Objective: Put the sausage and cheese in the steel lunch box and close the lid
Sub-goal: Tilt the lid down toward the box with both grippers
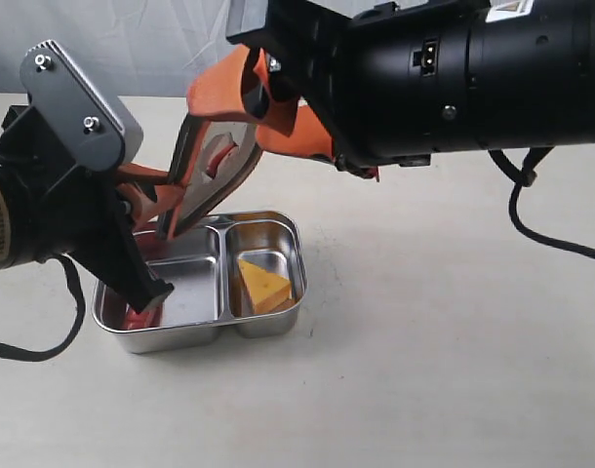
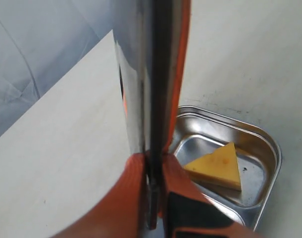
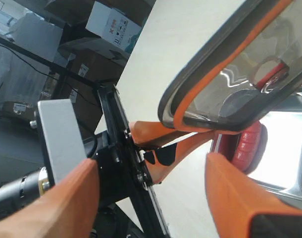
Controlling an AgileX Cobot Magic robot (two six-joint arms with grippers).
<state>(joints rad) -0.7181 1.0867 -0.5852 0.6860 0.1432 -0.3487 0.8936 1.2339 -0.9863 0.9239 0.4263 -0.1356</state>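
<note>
Sausage (image 1: 139,318): a red sliver only, below the left gripper (image 2: 151,168) fingers; the rest sits behind the arm. Lid (image 2: 150,74): clamped edge-on between those fingers, blurred, cut by the picture's top edge. Steel lunch box (image 2: 264,144): the compartment beyond the fingers is hidden by the lid.

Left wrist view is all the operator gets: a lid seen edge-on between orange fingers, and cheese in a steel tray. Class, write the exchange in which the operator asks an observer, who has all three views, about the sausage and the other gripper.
Operator: I see only the cheese. Is the sausage in?
Observer: Yes. The sausage lies in the larger compartment of the steel lunch box, beside the one holding the cheese.
Operator: My left gripper clamps the lid. What is the right gripper doing?
Observer: The right gripper is open, its fingers wide apart near the lid's raised end.
</note>
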